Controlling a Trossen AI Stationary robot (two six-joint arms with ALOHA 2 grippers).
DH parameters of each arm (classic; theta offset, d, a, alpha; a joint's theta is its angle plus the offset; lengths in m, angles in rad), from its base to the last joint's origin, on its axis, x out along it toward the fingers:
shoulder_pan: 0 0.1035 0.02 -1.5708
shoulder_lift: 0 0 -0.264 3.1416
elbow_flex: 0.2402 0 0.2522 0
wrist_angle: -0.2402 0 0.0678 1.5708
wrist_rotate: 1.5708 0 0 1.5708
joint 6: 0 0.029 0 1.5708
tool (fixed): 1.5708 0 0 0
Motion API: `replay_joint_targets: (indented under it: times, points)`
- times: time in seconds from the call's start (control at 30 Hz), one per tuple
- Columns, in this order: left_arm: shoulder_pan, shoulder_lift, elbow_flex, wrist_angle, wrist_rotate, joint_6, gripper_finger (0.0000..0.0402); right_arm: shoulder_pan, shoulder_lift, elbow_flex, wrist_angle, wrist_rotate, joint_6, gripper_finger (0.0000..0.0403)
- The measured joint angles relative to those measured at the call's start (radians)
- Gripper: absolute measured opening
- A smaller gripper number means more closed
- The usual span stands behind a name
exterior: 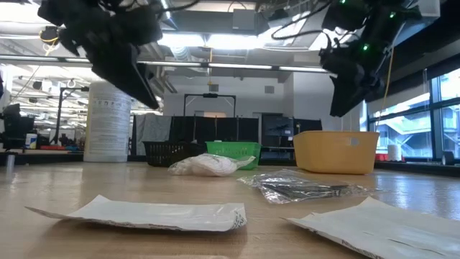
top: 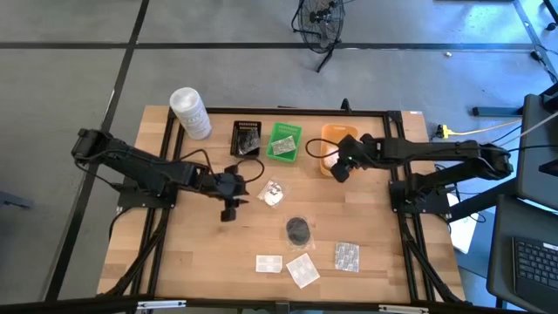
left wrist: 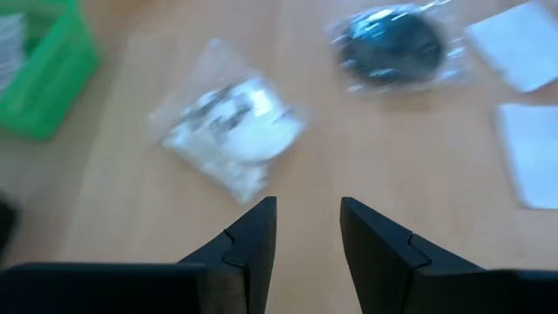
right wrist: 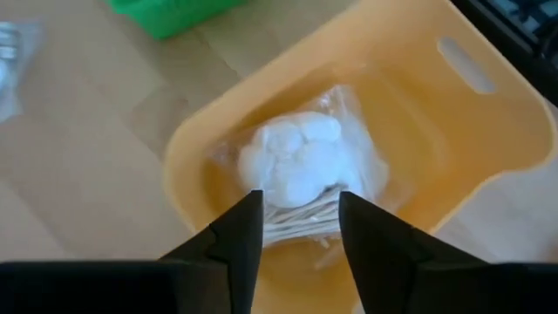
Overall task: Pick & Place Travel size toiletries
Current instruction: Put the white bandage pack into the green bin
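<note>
A white lumpy clear-wrapped bundle (top: 273, 193) lies on the table, with my open left gripper (top: 232, 197) raised just to its left. In the left wrist view the bundle (left wrist: 231, 131) sits ahead of the gripper (left wrist: 307, 202). A wrapped black round pad (top: 298, 229), two flat white sachets (top: 268, 262) (top: 302, 270) and a blister pack (top: 346, 255) lie nearer the near edge. My right gripper (right wrist: 301, 196) hovers open above the orange tray (right wrist: 471, 131). Another white bundle (right wrist: 301, 166) rests on that tray's floor.
Along the far side stand a tall white tub (top: 190, 112), a black tray (top: 247, 137), a green tray (top: 284, 141) holding something silvery, and the orange tray (top: 330, 138). Bare wood lies between the trays and the loose items.
</note>
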Motion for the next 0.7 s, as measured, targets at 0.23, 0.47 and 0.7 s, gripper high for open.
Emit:
replay_joint_targets:
  times: [0.23,0.47,0.7]
  points:
    - [-0.119,0.001,0.0,0.052,0.026,0.096,0.0125,0.12,-0.097,0.0,0.0,0.084,0.004,0.0102]
    - [-0.255,0.06,0.0,0.127,0.017,0.158,0.0125,0.231,-0.131,0.0,-0.006,0.086,0.088,0.0056]
    - [-0.335,0.177,0.0,0.22,0.013,0.297,0.0125,0.351,-0.128,-0.001,-0.011,0.118,0.151,0.0022]
